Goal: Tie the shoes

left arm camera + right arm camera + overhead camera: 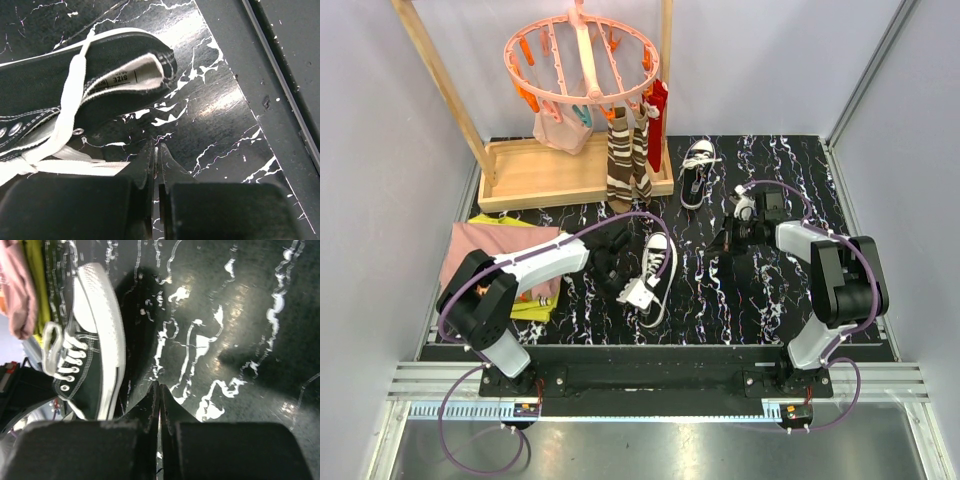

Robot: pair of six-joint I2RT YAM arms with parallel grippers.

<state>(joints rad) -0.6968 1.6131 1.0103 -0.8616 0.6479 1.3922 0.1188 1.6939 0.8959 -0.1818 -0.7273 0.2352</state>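
Near shoe (657,262) lay on the marbled mat (760,300) between both arms, within either's reach; the other shoe (697,170) sat well back by the wooden rack base (550,170), judged to be waiting its turn. Left gripper (156,150) was clenched with nothing seen between the jaws, low beside the heel and a trailing lace (65,120), probably staged for a pick. Right gripper (159,390) was likewise clamped, and empty, over bare mat on the shoe's other side.

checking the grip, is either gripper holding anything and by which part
Right gripper holds nothing. Left gripper is shut beside the white lace of the shoe; whether the lace is pinched cannot be told.
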